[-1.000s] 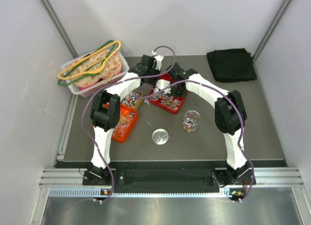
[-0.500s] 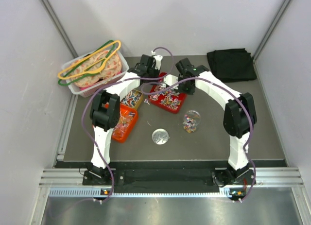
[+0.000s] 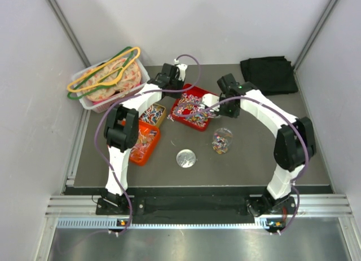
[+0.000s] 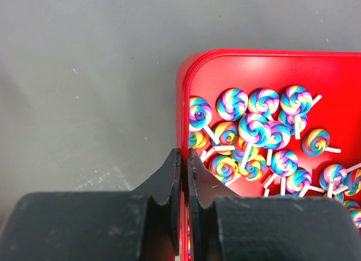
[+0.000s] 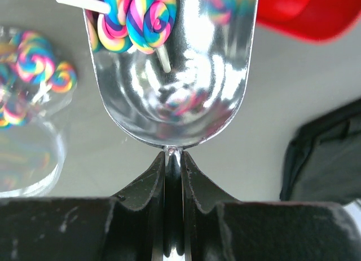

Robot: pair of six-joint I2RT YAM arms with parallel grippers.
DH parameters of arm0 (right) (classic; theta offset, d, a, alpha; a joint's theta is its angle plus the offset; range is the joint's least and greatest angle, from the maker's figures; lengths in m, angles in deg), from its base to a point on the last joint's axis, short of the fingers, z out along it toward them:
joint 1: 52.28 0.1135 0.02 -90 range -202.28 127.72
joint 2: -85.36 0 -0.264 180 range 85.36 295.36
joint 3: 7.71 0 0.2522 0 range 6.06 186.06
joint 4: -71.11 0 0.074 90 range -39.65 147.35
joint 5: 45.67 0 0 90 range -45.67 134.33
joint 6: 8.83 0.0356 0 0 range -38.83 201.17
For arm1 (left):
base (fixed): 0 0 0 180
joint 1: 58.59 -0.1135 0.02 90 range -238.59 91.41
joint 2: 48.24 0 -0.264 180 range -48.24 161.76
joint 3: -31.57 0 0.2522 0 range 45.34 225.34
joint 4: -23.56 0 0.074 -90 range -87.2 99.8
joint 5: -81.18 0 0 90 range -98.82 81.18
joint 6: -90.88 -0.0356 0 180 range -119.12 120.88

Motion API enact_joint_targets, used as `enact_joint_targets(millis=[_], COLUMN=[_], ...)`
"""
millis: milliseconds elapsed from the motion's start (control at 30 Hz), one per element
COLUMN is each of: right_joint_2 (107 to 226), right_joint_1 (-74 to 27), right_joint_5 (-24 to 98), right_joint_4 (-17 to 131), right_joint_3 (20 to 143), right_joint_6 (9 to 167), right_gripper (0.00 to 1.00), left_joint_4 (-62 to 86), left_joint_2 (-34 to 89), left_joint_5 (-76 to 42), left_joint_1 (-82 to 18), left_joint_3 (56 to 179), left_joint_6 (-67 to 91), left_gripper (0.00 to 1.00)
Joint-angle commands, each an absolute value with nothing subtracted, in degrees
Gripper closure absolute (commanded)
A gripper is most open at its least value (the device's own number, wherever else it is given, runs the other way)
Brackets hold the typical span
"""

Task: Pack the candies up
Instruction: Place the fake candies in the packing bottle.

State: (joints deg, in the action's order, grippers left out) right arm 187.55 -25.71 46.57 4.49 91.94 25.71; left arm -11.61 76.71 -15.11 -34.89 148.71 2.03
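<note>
The candies [image 4: 254, 138] are small rainbow swirl lollipops lying in a red tray [image 4: 237, 69], which also shows in the top view [image 3: 204, 123]. My left gripper [image 4: 181, 159] is shut on the tray's left rim; in the top view it [image 3: 175, 92] is at the tray's far left corner. My right gripper [image 5: 173, 158] is shut on the handle of a shiny metal scoop [image 5: 175, 97] holding a few candies [image 5: 138, 16]. In the top view, the right gripper [image 3: 219, 100] holds the scoop [image 3: 206, 105] over the tray's right edge. A clear jar [image 3: 221, 141] partly filled with candies stands below it, and shows in the right wrist view [image 5: 28, 131].
A round clear lid [image 3: 185, 158] lies to the left of the jar. An orange tray [image 3: 137, 155] and a yellowish tray [image 3: 159, 107] of small items sit at the left. A clear bin with hangers [image 3: 107, 78] stands at the back left, a black cloth [image 3: 269, 75] at the back right.
My right arm has swung to the right, drawing the scoop with candies out of the red tray toward its right edge. The left gripper has stayed on the tray's rim.
</note>
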Motion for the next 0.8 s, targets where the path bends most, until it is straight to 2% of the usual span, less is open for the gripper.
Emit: enact_joint_targets(millis=[0, 300, 533, 767], right_joint_2=[180.55, 170.62, 160.51, 154.79], right_joint_1=[-27.22, -29.60, -29.60, -29.69], right_joint_5=[45.39, 44.51, 43.02, 46.44], right_joint_4=[6.11, 2.69, -1.70, -5.66], right_joint_3=[91.14, 85.78, 76.91, 72.68], right_joint_6=[24.92, 22.55, 20.88, 18.86], right_gripper=[1.00, 1.00, 1.00, 1.00], left_joint_4=[-6.90, -6.99, -7.78, -8.75], left_joint_2=[72.26, 72.79, 73.31, 72.61], left_joint_5=[-16.12, -15.76, -15.85, -15.41], left_joint_1=[-35.39, -36.00, -36.71, -37.06], left_joint_3=[149.22, 149.05, 149.40, 149.05], left_joint_6=[2.99, 2.72, 2.11, 1.32], left_gripper=[1.00, 1.00, 1.00, 1.00])
